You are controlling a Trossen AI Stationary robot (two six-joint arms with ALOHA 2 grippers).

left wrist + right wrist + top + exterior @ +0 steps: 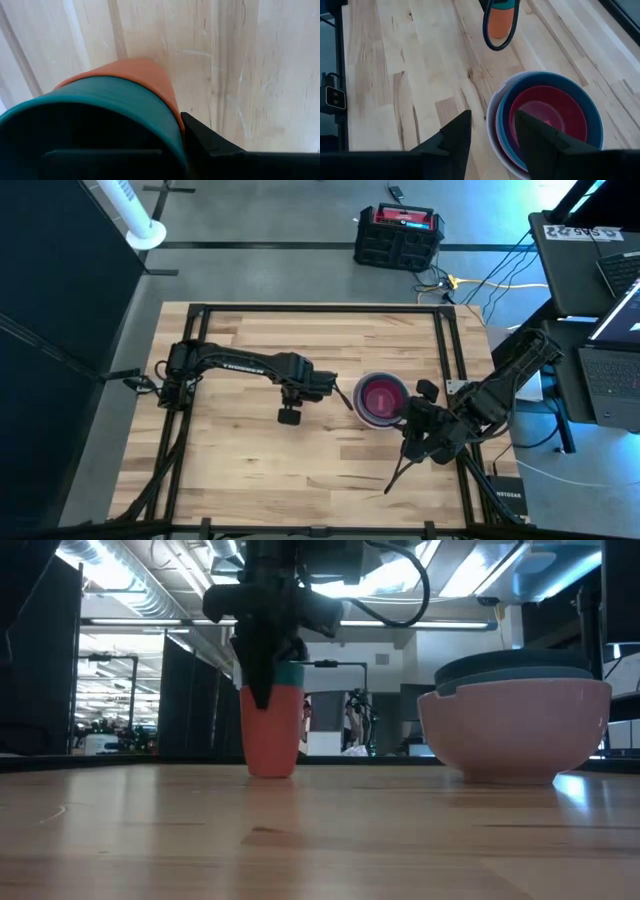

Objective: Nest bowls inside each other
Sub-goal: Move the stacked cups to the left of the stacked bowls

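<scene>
A stack of nested bowls rests on its pale outermost bowl at mid-table; blue rims show inside it, with magenta innermost. To its left a small red cup stands with a green cup nested in it, its base at the tabletop. My left gripper comes down on the cups from above, shut on the green rim. My right gripper hovers open over the near right side of the bowls, with nothing between its fingers. My left gripper has the green cup's rim between its fingers, one finger inside the cup and one outside. The fingers point straight down. The cups stand upright, the red one's base seemingly down on the wood.
Black frame rails run round the tabletop. A black cable loop hangs beside the cups. Bare wood lies on the near left. Beyond the far edge a dark case sits on the floor; laptops are at the right.
</scene>
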